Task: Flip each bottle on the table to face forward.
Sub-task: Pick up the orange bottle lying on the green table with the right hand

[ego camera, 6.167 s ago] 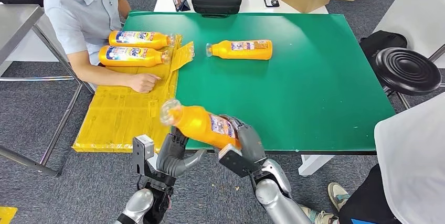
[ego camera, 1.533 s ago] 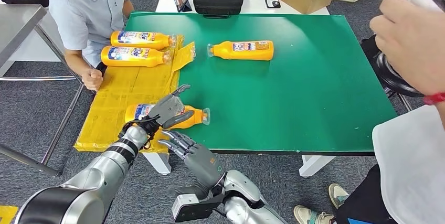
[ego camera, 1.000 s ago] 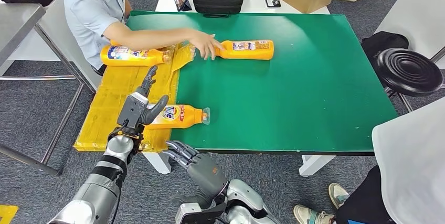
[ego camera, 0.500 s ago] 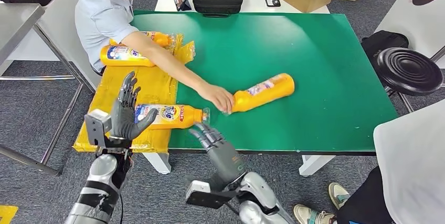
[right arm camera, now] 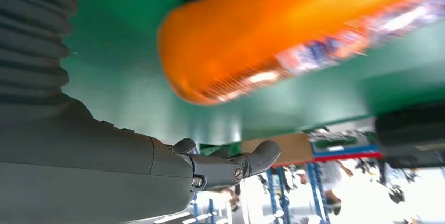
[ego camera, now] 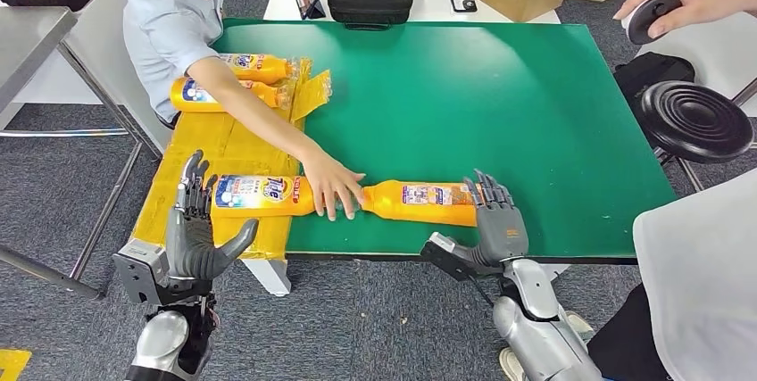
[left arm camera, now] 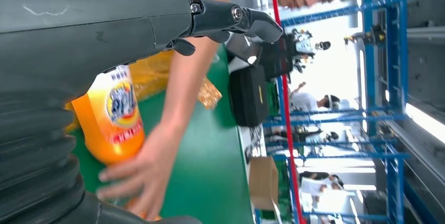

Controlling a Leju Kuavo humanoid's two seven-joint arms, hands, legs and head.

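Reaching for the near bottle (ego camera: 420,202): my right hand (ego camera: 496,220), open and empty, waits at its base until the person's hand (ego camera: 332,192) leaves; left hand (ego camera: 198,229) open, idle.

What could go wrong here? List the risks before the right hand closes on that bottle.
1. The person's hand rests across the neck ends of both near bottles; a grasp by the right hand now may jolt or pinch it.
2. The bottle on the green mat lies near the table's front edge; a nudge could roll it off.
3. The left hand is open beside the bottle on the yellow sheet and could bump it.
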